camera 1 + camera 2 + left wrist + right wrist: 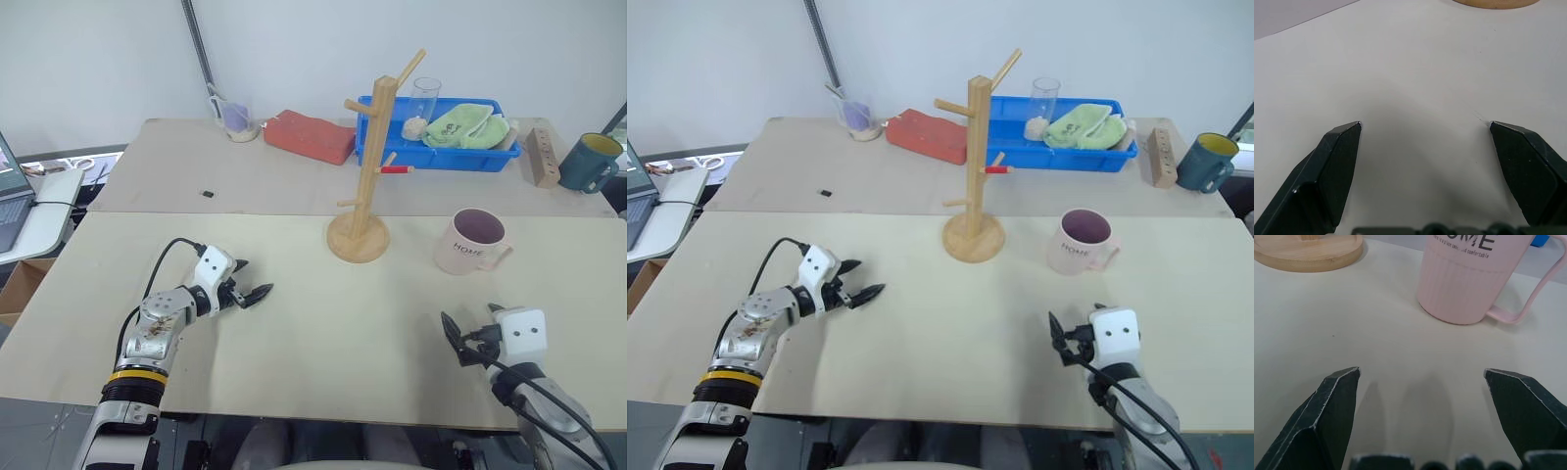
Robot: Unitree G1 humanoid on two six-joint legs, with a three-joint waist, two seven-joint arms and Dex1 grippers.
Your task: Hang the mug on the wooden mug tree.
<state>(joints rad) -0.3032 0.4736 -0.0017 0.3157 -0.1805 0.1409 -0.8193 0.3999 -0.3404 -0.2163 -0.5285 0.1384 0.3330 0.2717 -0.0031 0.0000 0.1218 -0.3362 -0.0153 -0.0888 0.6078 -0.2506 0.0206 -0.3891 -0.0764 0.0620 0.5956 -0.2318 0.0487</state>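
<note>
Nearest the robot, the right pincer (pixel 457 343) hangs low over the front right part of the pale table (pixel 323 323), its two black fingers spread wide apart with nothing between them. In the right wrist view the fingers (pixel 1327 416) frame bare tabletop, and the mug (pixel 1469 279) stands ahead of them, well apart from the tips.

The left pincer (pixel 253 291) sits over the front left part of the table, pointing inward toward the middle. Its fingers are also apart and empty; the left wrist view shows only bare tabletop between the fingertips (pixel 1342 161).

Farther back, the pink mug stands upright on the table right of centre, its dark inside facing up, the handle pointing to the robot's right and the black lettering toward the robot. It touches neither pincer. Just to its left, near but apart, stands the wooden mug tree (pixel 372 166) on its round base, post upright, pegs bare, one peg tipped red.

Beyond the seam in the table lie a small black item (pixel 208 194), a red block (pixel 310 136), a small cup (pixel 238 119) with something standing in it, a blue tray (pixel 377 149) holding a clear glass (pixel 425 101) and a green cloth (pixel 468 127), a wooden block with holes (pixel 542 155), and a dark teal mug (pixel 590 162) at the far right.
</note>
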